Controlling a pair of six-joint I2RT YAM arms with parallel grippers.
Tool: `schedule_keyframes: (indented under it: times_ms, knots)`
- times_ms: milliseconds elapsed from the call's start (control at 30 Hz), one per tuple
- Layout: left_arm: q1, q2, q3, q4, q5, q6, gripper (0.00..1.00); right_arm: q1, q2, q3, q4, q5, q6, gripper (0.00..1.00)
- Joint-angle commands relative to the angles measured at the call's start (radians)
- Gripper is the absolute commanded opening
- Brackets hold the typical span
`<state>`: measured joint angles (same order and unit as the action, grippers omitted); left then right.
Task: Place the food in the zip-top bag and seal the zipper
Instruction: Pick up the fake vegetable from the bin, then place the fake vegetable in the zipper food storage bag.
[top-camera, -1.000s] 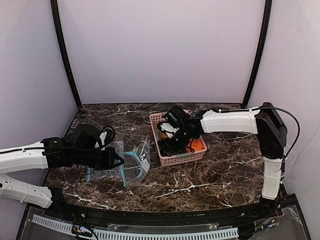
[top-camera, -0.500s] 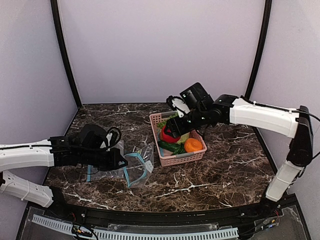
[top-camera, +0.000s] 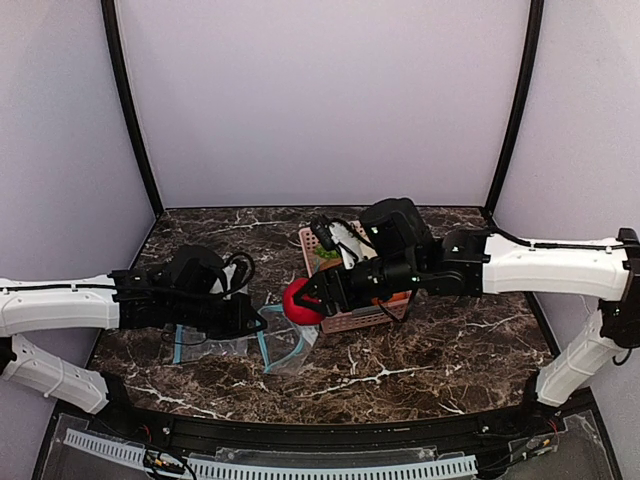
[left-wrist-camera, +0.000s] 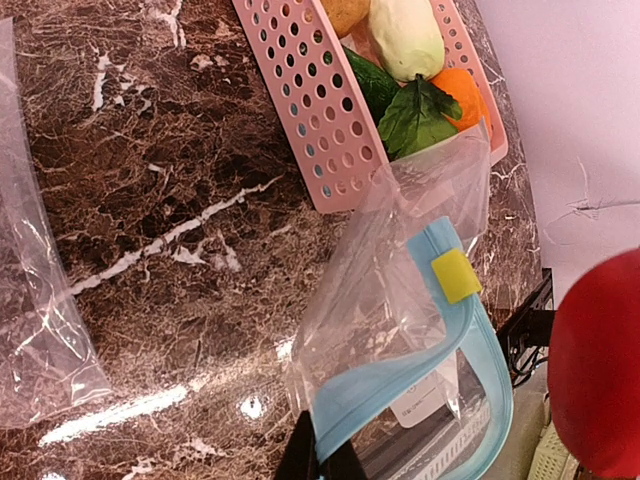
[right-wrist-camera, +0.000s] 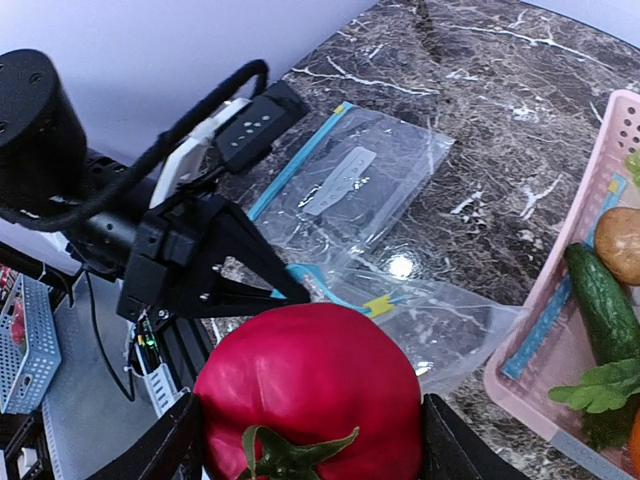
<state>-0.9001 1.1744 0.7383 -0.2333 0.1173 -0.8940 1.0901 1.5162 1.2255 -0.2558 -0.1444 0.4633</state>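
Observation:
A red tomato (top-camera: 296, 302) hangs well above the table, left of the pink basket, with my right gripper (top-camera: 300, 300) shut on it. In the right wrist view the tomato (right-wrist-camera: 310, 390) fills the space between the two fingers (right-wrist-camera: 165, 450). The clear zip-top bag (top-camera: 287, 343) lies right under it with its mouth pulled open. My left gripper (top-camera: 255, 322) is shut on the light blue zipper (left-wrist-camera: 400, 385) at its near edge. A yellow slider (left-wrist-camera: 450, 275) sits on the zipper. More food stays in the basket: an orange (left-wrist-camera: 465, 95), a cucumber (right-wrist-camera: 605, 305) and green leaves (left-wrist-camera: 415, 115).
The pink slatted basket (left-wrist-camera: 320, 110) stands at mid table, partly hidden by my right arm in the top view. A second clear bag (top-camera: 205, 338) lies flat under my left arm. Black frame rails run along the table's near edge (top-camera: 300, 430).
My right gripper lifted the tomato out of the basket and carried it left, over the open bag. My left gripper shifted slightly right, still holding the zipper edge.

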Motion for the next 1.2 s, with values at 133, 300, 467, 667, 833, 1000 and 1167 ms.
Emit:
schedule_keyframes:
  times_ms: [133,300,467,667,833,1000,1167]
  knots:
    - [0.007,0.025,0.019,0.054,0.043,0.003,0.01,0.072,-0.033,-0.095,0.291,-0.024,0.099,0.62]
    - [0.006,0.027,0.014,0.064,0.058,-0.001,0.01,0.108,0.000,-0.118,0.371,0.006,0.123,0.62]
    - [0.006,0.011,-0.005,0.088,0.063,-0.017,0.01,0.114,0.023,-0.167,0.427,0.032,0.155,0.61]
    - [0.006,0.007,-0.028,0.125,0.079,-0.032,0.01,0.119,0.050,-0.188,0.447,0.037,0.164,0.61]
    - [0.007,0.005,-0.034,0.140,0.086,-0.037,0.01,0.123,0.080,-0.190,0.428,0.084,0.149,0.61]
    - [0.006,0.007,-0.034,0.145,0.094,-0.039,0.01,0.132,0.127,-0.156,0.342,0.172,0.112,0.61]
    - [0.005,0.008,-0.038,0.150,0.099,-0.041,0.01,0.138,0.157,-0.130,0.293,0.219,0.092,0.61]
